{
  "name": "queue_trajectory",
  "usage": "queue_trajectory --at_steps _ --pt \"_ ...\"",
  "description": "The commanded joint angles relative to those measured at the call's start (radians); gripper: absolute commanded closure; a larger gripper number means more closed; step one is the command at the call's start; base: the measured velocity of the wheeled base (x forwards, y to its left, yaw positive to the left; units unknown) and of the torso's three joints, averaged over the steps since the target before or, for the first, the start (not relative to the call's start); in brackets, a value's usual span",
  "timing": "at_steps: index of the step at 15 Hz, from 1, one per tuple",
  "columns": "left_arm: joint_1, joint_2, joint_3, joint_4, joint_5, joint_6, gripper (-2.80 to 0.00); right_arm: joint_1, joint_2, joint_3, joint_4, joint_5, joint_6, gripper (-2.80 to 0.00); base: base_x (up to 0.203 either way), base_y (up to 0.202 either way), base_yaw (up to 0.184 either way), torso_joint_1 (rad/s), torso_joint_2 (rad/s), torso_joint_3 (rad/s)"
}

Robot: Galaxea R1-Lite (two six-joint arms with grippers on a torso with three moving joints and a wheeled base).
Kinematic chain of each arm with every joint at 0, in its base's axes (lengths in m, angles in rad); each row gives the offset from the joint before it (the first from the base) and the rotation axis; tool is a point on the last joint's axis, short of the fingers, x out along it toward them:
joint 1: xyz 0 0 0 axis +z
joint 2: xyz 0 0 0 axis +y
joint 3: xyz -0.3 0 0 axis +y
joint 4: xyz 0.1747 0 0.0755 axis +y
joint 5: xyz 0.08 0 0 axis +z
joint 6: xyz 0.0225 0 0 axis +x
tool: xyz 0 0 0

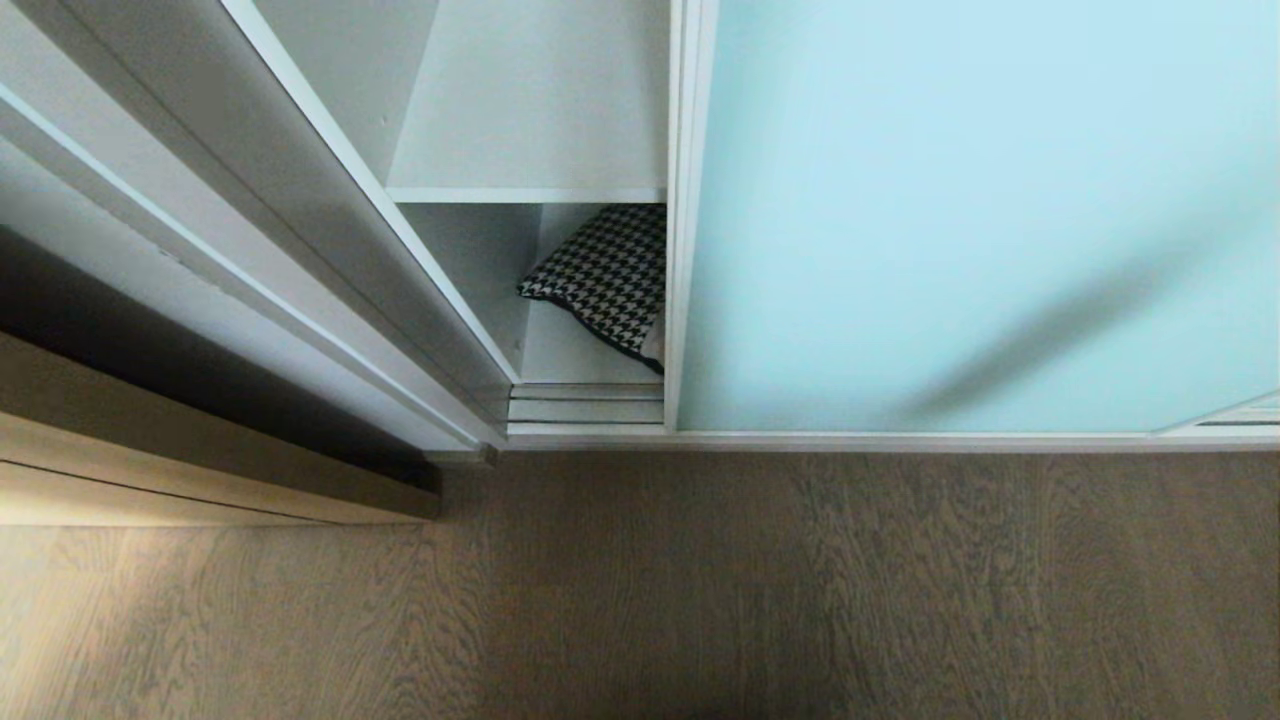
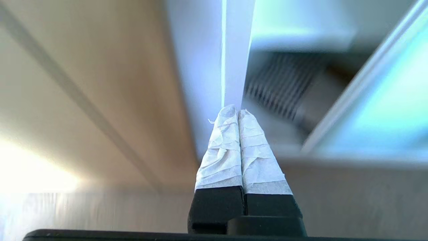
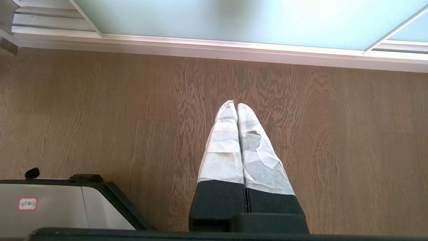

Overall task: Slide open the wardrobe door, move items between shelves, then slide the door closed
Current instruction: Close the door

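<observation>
Sliding wardrobe door: frosted matt glass. Shelves: smooth white board. Cushion: woven houndstooth cloth. Floor: matt wood-grain. End effector fingers: wrapped in creased white tape.

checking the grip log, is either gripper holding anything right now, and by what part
Nothing is held. The left gripper and the right gripper both have their fingers pressed together with nothing between them. The cushion lies untouched on its shelf.

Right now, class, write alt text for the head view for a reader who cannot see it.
A frosted aqua sliding wardrobe door stands partly open, showing a houndstooth cushion on a lower white shelf beneath another shelf. Grey wood-grain floor fills the foreground.
</observation>
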Motion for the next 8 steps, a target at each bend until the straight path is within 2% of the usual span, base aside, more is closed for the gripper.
queue_trajectory --at_steps 1,4,5,6,8 --pt "-0.003 0.204 -0.214 0.016 -0.013 -0.003 0.00 0.001 0.003 0.000 0.000 0.000 0.001 0.00 0.000 0.000 0.000 0.000 0.00 0.000" --pt "-0.008 0.494 -0.569 0.052 -0.098 -0.035 0.00 0.001 0.003 0.000 0.000 0.000 0.001 0.00 0.000 0.000 0.000 0.000 0.00 0.000" --pt "-0.008 0.537 -0.635 0.061 -0.164 -0.044 0.00 0.000 0.003 0.000 0.000 0.000 -0.002 0.00 0.000 0.000 0.000 0.000 0.00 0.000" --pt "-0.008 0.556 -0.682 0.074 -0.258 -0.050 0.00 -0.001 0.003 0.000 0.000 0.000 0.001 0.00 0.000 0.000 0.000 0.000 0.00 0.000" --pt "-0.005 0.587 -0.772 0.143 -0.360 -0.054 0.00 0.000 0.003 0.000 0.000 0.000 0.001 0.00 0.000 0.000 0.000 0.000 0.00 0.000"
